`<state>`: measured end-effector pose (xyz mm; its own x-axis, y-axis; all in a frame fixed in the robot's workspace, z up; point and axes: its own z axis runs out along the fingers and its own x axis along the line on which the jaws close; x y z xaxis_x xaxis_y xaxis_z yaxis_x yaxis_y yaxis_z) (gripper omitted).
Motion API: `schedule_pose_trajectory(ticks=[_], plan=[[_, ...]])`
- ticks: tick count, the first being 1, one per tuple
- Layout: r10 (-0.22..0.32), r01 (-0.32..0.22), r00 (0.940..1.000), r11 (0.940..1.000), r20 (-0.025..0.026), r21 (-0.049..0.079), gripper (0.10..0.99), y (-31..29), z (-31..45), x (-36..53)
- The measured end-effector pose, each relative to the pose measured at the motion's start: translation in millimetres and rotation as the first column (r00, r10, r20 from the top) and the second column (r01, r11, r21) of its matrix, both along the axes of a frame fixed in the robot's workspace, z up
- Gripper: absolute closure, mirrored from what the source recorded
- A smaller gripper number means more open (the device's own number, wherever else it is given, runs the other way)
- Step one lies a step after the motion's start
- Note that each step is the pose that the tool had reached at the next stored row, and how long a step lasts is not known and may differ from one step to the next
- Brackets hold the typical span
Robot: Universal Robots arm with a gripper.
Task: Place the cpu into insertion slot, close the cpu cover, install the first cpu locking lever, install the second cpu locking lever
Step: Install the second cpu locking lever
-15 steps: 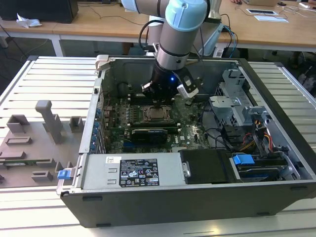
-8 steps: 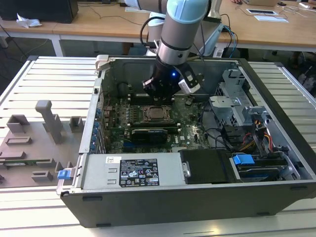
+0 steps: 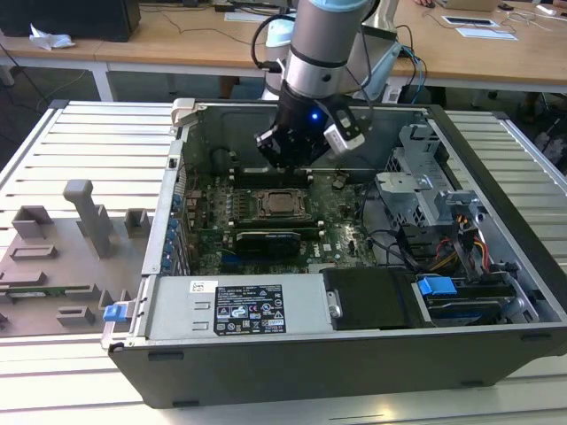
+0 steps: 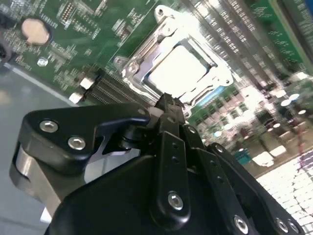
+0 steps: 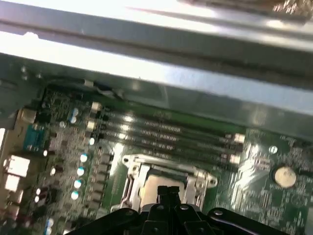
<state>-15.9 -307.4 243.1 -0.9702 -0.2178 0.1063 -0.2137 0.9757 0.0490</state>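
In the exterior view you see the tool (image 3: 285, 164) hanging just above the insertion slot (image 3: 276, 203). In both wrist views its fingers (image 4: 168, 108) are clenched together, holding nothing, over the cpu (image 4: 178, 68) lying under the cpu cover (image 5: 168, 172).

This is looking like a robotics lab or electronics workshop. An opened computer case (image 3: 354, 266) is lying on a slatted metal surface (image 3: 89, 142), its green circuit board (image 3: 292, 221) showing. A robot arm (image 3: 323, 44) is reaching down into it. Grey moulded fixtures (image 3: 62, 239) are sitting toward the surface's left edge in the exterior view, and wooden desks (image 3: 177, 44) carrying papers are standing behind.
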Motion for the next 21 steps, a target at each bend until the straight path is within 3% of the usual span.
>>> schedule_pose_trajectory(ticks=[1, 2, 5, 8, 13, 21], plan=[[0.000, 0.000, 1.0000, 0.9999, -0.0001, -0.015, 0.980, 0.0, 2.2, 0.0], [0.000, 0.000, 1.0000, 0.9998, 0.0000, -0.019, 0.980, 0.0, 8.3, 0.0], [0.000, 0.000, 1.0000, 0.9998, 0.0000, -0.020, 0.980, 0.0, 18.5, 0.0], [0.000, 0.000, 1.0000, 0.9998, 0.0000, -0.022, 0.980, 0.0, 38.7, 0.0], [0.000, 0.000, 1.0000, 0.9997, 0.0000, -0.022, 0.980, 0.0, 55.5, 0.0], [0.000, 0.000, 1.0000, 0.9998, 0.0000, -0.022, 0.980, 0.0, 58.2, 0.0]])
